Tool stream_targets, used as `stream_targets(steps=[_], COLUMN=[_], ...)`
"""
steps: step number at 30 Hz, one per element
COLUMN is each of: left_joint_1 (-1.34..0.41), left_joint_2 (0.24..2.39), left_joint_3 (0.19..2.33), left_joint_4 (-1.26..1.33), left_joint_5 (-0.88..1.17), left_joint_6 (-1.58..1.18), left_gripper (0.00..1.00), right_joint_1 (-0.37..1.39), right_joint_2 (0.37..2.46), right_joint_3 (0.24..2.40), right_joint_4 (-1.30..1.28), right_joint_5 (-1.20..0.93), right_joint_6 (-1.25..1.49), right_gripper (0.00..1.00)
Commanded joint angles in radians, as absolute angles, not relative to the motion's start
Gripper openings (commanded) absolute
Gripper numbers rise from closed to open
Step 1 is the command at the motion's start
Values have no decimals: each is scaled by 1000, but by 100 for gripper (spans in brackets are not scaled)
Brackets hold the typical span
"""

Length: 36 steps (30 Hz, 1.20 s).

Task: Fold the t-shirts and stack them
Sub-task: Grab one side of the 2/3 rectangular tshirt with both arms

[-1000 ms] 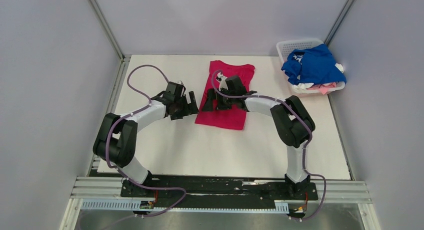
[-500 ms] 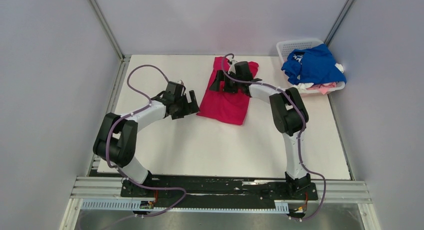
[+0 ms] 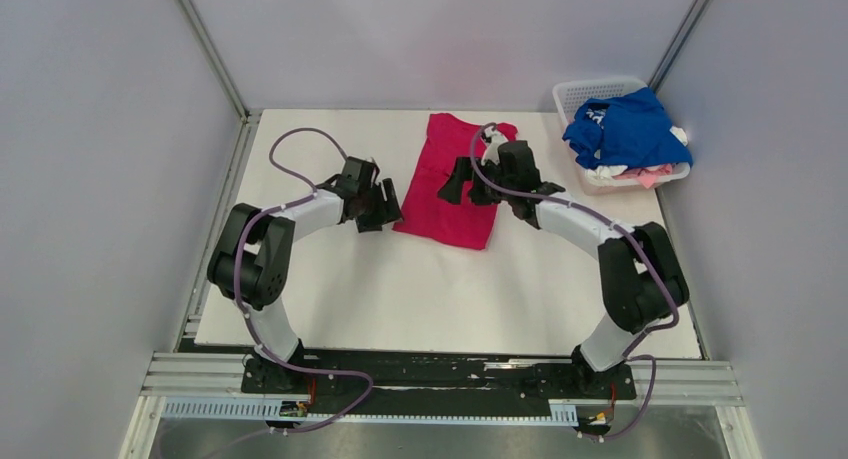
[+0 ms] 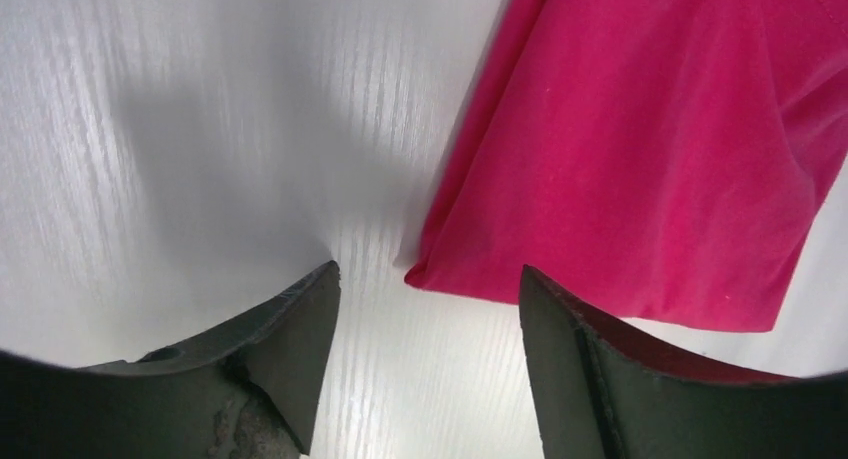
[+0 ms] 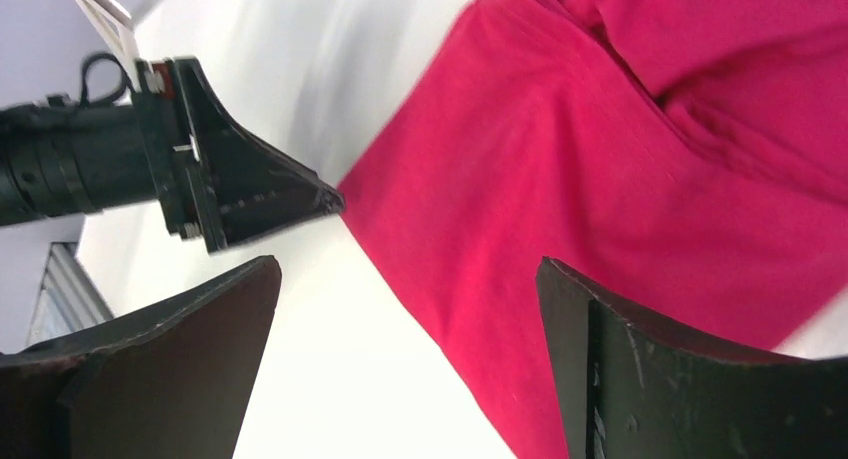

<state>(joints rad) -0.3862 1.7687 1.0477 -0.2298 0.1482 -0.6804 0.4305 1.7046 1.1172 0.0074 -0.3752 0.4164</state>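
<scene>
The magenta-red t-shirt [image 3: 450, 204] lies as a long folded strip at the middle back of the table. My left gripper [image 3: 386, 207] is open and empty, low at the shirt's near left corner. In the left wrist view the left gripper [image 4: 428, 274] has that corner of the shirt [image 4: 640, 149] between its fingertips. My right gripper [image 3: 463, 183] is open and empty, hovering above the shirt's middle. In the right wrist view the right gripper [image 5: 408, 267] is over the shirt's [image 5: 600, 179] left edge. The royal blue t-shirt [image 3: 630, 129] lies heaped in the basket over white and pale pink cloth [image 3: 648, 175].
The white lattice basket [image 3: 592, 87] stands at the table's back right corner. The left gripper's fingers [image 5: 255, 194] show in the right wrist view, close to the shirt's edge. Grey walls close in the table [image 3: 420, 289] on three sides.
My right gripper went to the shirt's far end, then came back over its middle, and its elbow swung right. My left gripper moved down to the shirt's near left corner. The shirt shifted slightly.
</scene>
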Motion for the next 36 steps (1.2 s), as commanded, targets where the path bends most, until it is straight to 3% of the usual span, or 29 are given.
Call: stream_targets(steps=[1, 6, 9, 12, 16, 18, 21, 23, 26, 33, 36], left_joint_1=[-398, -428, -432, -433, -440, -446, -459, -465, -468, -471, -471], left_joint_2=[1823, 1854, 1866, 1885, 1889, 1895, 1914, 1917, 1912, 1886, 1875], left_joint_3=[1092, 1111, 1118, 1138, 1134, 1138, 1153, 1158, 1151, 1133, 1118], left_joint_4=[-235, -284, -300, -319, -321, -329, -365, -376, -377, -382, -383], left_joint_5=[179, 152, 128, 131, 131, 116, 83, 67, 50, 32, 18], left_joint_6=[-690, -688, -690, -686, -687, -689, -683, -683, -682, -683, -686], left_gripper=[70, 63, 59, 45, 40, 31, 7, 0, 0, 0, 0], right_joint_1=[431, 431, 432, 431, 431, 432, 433, 433, 433, 434, 436], right_joint_2=[1594, 1477, 1431, 1406, 1399, 1414, 1449, 1476, 1507, 1584, 1597], right_joint_3=[973, 864, 810, 770, 731, 723, 718, 718, 714, 695, 669], right_joint_4=[5, -100, -103, -115, -131, -129, -118, -102, -48, 62, 60], right_joint_5=[-226, -38, -33, -46, -64, -86, -81, -69, -90, -132, -141], right_joint_6=[434, 511, 538, 551, 586, 605, 621, 631, 646, 708, 716], right_gripper=[100, 100, 100, 100, 99, 97, 87, 79, 67, 52, 42])
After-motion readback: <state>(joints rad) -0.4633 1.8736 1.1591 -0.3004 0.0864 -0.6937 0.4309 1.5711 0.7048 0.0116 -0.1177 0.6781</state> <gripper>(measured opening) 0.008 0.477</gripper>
